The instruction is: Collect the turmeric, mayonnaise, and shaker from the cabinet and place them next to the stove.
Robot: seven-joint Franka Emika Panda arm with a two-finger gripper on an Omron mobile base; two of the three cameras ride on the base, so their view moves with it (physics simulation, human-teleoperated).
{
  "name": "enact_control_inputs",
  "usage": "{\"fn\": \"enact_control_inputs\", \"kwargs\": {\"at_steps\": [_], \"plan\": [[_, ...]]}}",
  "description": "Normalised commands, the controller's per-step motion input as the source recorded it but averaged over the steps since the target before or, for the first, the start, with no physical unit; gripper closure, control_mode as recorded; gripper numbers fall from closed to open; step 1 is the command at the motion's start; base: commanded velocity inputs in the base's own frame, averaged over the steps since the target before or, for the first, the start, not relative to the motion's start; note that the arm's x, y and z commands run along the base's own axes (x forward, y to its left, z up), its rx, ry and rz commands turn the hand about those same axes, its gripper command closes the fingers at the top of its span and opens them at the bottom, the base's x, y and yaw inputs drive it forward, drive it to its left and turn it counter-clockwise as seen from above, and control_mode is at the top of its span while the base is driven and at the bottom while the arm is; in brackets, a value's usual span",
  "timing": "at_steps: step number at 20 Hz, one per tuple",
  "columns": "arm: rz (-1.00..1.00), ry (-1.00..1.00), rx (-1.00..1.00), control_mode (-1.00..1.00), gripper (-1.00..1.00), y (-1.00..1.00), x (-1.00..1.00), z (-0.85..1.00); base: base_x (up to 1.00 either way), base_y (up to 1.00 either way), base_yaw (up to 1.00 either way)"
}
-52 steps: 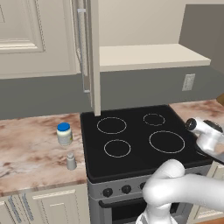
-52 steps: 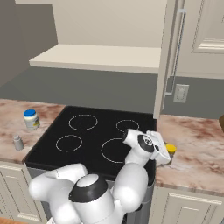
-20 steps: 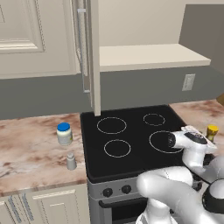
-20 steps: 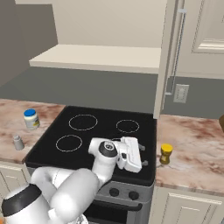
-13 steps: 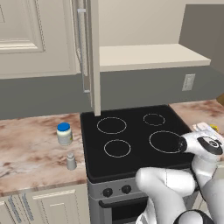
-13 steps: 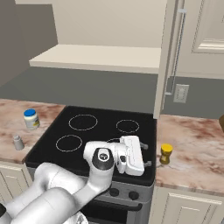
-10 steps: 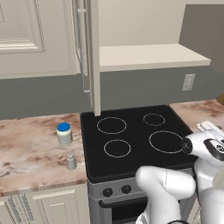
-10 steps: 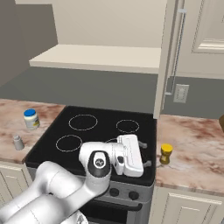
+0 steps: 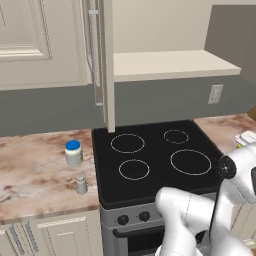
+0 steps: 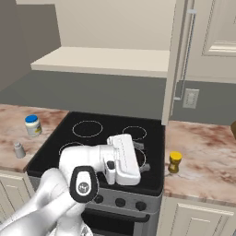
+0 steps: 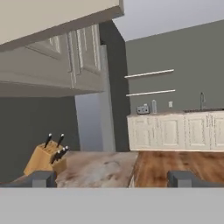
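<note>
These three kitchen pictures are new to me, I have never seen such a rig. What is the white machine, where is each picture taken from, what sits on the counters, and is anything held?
The white machine is a jointed robot arm on a driving base, drawn in a simulated kitchen. Two pictures come from cameras on the base, looking over the arm from its left and its right at the black glass cooktop with white rings. The third comes from a camera on the hand, looking sideways past its claw toward a wooden knife block.

Left of the cooktop stand a squat white jar with a blue lid and a small grey shaker. Right of it stands a small yellow-orange jar with a bright yellow lid. The cream wall cabinet above is open.

The claw is open and holds nothing.
</note>
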Motion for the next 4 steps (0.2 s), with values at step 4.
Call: {"fn": "enact_control_inputs", "kwargs": {"at_steps": [4], "plan": [[0.0,0.06,0.0,-1.0,-1.0,0.56,-0.5,0.62,0.0,0.0,0.0]]}}
